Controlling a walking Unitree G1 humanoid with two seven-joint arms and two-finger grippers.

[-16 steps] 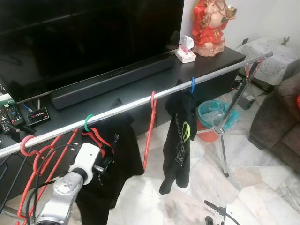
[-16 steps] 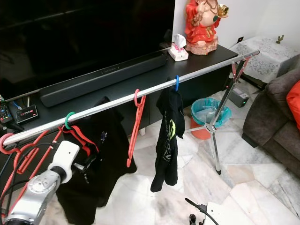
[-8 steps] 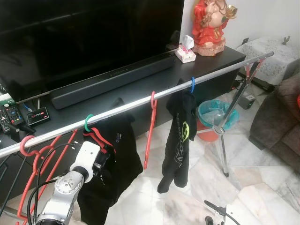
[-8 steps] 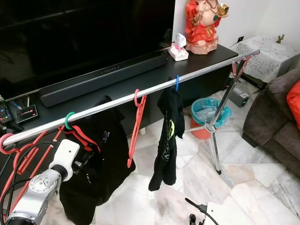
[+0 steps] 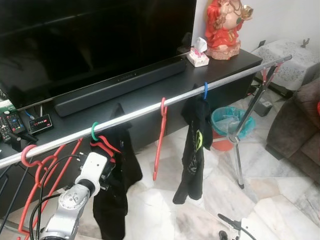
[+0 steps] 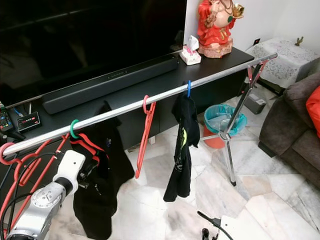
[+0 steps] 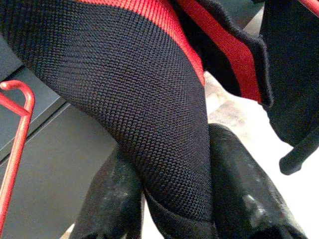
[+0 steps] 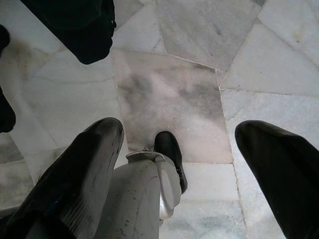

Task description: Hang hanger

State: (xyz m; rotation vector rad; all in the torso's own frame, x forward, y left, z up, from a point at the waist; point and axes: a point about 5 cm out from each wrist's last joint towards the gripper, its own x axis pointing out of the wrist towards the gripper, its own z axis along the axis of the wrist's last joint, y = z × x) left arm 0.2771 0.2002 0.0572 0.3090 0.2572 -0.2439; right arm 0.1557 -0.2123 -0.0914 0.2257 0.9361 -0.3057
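Black knit cloth with red stripes sits clamped between the left gripper (image 7: pixel 172 199) fingers; this garment (image 5: pixel 114 185) hangs from a green-hooked hanger (image 5: pixel 94 131) on the round metal rail (image 5: pixel 145 111). Lower down, the right gripper (image 8: pixel 174 164) hangs spread apart over marble tiles. Farther along hang a bare red hanger (image 5: pixel 160 140) and another black garment (image 5: pixel 194 145).

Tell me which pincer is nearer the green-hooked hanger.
Left. The left pincer grips the black garment on the green-hooked hanger; the right pincer hangs open above the floor.
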